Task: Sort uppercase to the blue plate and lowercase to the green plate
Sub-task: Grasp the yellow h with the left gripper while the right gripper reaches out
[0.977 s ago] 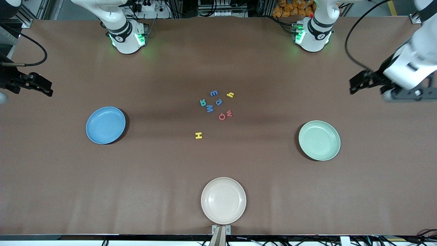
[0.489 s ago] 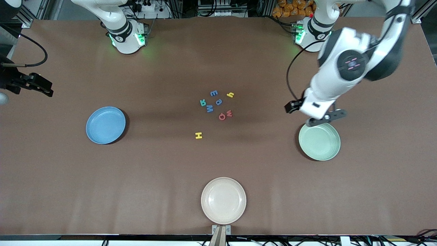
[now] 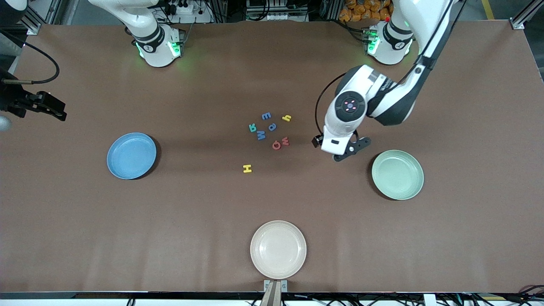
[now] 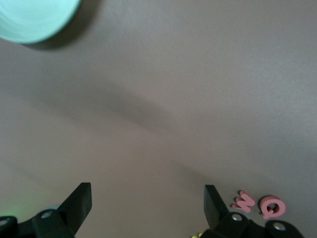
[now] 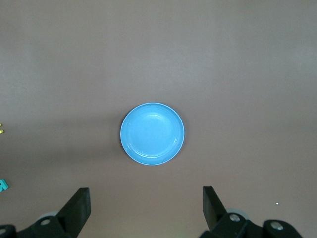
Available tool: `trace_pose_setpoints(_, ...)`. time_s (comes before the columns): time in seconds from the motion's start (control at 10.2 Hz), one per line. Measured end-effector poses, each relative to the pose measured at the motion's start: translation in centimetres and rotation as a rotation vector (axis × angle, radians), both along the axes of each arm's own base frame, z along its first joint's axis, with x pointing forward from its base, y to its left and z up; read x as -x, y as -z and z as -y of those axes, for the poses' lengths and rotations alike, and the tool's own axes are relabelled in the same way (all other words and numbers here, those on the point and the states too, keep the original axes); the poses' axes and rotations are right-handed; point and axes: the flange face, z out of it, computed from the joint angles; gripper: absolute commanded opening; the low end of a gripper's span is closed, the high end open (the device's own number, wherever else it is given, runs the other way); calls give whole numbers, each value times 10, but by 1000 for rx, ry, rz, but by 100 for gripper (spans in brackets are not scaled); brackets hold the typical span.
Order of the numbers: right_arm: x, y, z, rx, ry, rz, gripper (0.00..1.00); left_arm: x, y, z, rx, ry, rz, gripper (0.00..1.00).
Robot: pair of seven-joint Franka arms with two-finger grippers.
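Eight small foam letters lie loosely clustered at the middle of the brown table (image 3: 170, 221): a blue m (image 3: 266, 115) and a yellow h (image 3: 287, 117) farthest from the front camera, then a teal R (image 3: 252, 127), a blue a (image 3: 272, 126) and a blue M (image 3: 261, 135), then a red w (image 3: 284, 140) beside a red ring-shaped Q (image 3: 276, 145), and a yellow H (image 3: 247, 168) apart and nearest the camera. The blue plate (image 3: 131, 155), round and shallow with a raised rim, sits toward the right arm's end; the matching pale green plate (image 3: 398, 174) sits toward the left arm's end. The left gripper (image 3: 346, 154) hangs over bare table between the letters and the green plate, jaws wide apart and empty. The right gripper (image 5: 146, 210) waits high above the blue plate, jaws likewise spread, holding nothing.
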Motion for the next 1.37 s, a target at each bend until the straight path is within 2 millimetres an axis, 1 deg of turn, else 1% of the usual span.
trace_pose_setpoints(0.2,-1,4,-1,-1,-1,-10,100,17,18,23,-31,-86,-11,100)
trace_pose_setpoints(0.29,-1,10,-3,-18,-2,-23,100,24,25,35,-37,-142,-1,100)
trace_pose_setpoints(0.59,-7,34,-19,-92,-14,-39,100,37,44,64,-13,-283,41,100)
trace_pose_setpoints(0.78,-7,46,-37,-99,-31,-46,100,56,59,83,16,-352,68,100)
trace_pose_setpoints(0.88,-7,52,-53,-102,-35,-46,100,68,66,92,29,-374,78,100)
trace_pose_setpoints(0.98,-6,60,-75,-103,-27,-43,100,81,73,100,37,-385,84,100)
trace_pose_setpoints(1.17,-1,80,-128,-103,-13,-42,100,107,89,107,43,-386,91,100)
trace_pose_setpoints(1.37,5,106,-187,-108,15,-47,100,132,107,107,40,-385,128,100)
